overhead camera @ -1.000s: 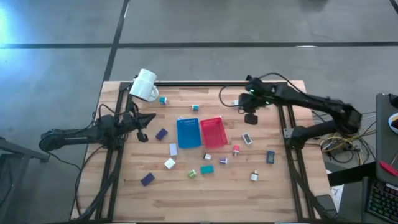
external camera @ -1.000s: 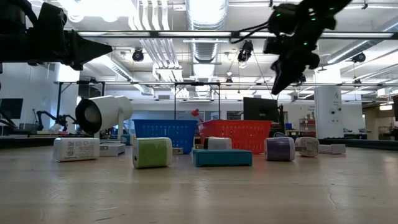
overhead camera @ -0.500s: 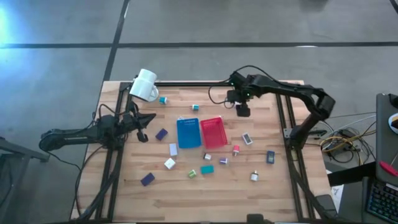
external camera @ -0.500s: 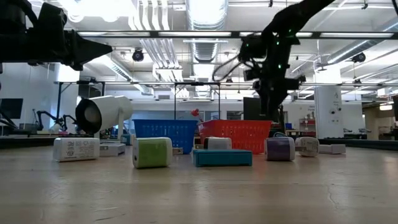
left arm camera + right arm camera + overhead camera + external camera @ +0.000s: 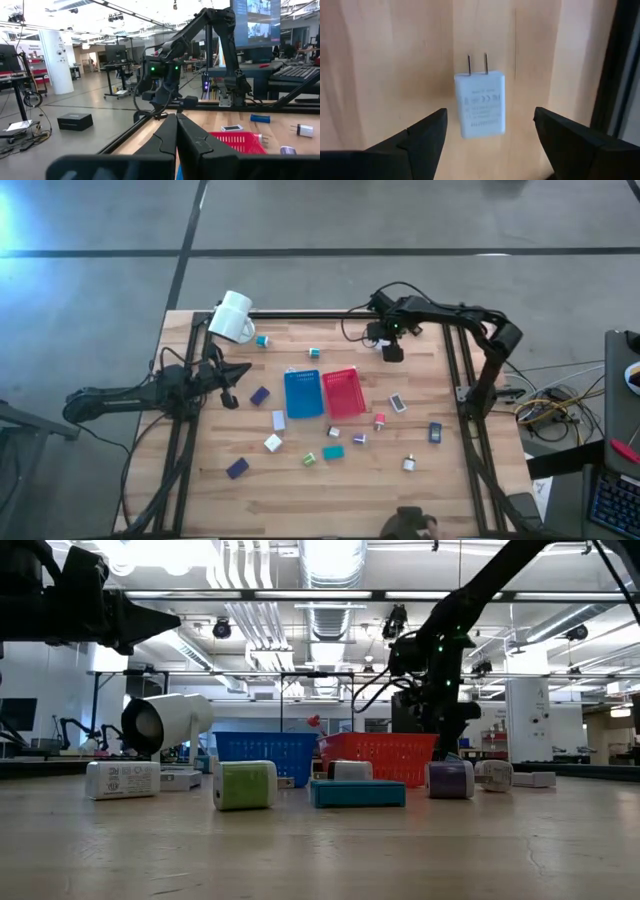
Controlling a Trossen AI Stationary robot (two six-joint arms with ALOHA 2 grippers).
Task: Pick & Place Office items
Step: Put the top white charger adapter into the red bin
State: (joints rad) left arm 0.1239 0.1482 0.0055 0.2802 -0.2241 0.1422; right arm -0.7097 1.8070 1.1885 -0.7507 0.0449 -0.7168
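- Your right gripper (image 5: 490, 137) is hanging wide open, empty, over a white plug block (image 5: 480, 112) on the worktop (image 5: 385, 65)
- Your left gripper (image 5: 176, 131) is waiting closed, empty, at the left edge

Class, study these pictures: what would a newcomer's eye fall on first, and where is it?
Probably the blue plastic tray and red plastic tray, side by side mid-table among scattered small blocks. Next, the right gripper, open, poised over a white two-pronged plug block lying on the wooden table near its far edge.
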